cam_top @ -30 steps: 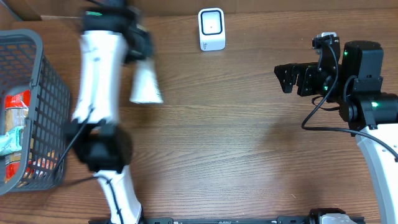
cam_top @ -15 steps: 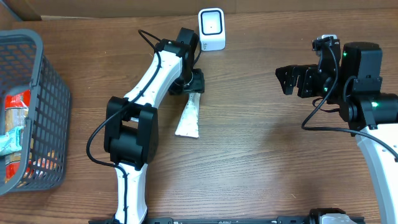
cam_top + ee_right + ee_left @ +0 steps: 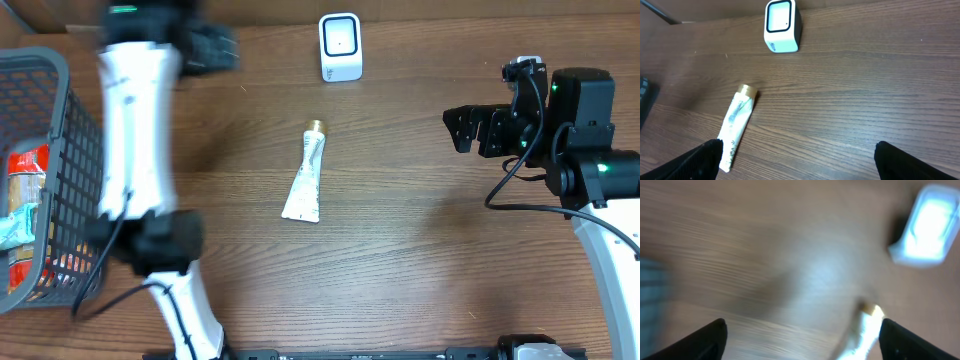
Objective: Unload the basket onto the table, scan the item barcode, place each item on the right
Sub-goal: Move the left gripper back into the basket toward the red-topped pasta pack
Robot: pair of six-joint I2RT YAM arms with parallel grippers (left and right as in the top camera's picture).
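On the brown wooden table (image 3: 420, 250), a flat white squeeze tube with a gold screw cap (image 3: 305, 180) lies loose. Its cap end points toward the white box-shaped barcode scanner (image 3: 340, 47), well apart from it. Faint print runs along the tube, too small to read, and the scanner's marking is likewise illegible. The left gripper (image 3: 800, 335), blurred, has its fingers spread wide on nothing. The right gripper (image 3: 797, 160) is spread too, empty, well off to one side.

A white tube (image 3: 304, 185) with a gold cap lies flat on the wooden table (image 3: 400, 250), cap toward the white scanner (image 3: 340, 46); a grey basket (image 3: 40, 100) stands far left.
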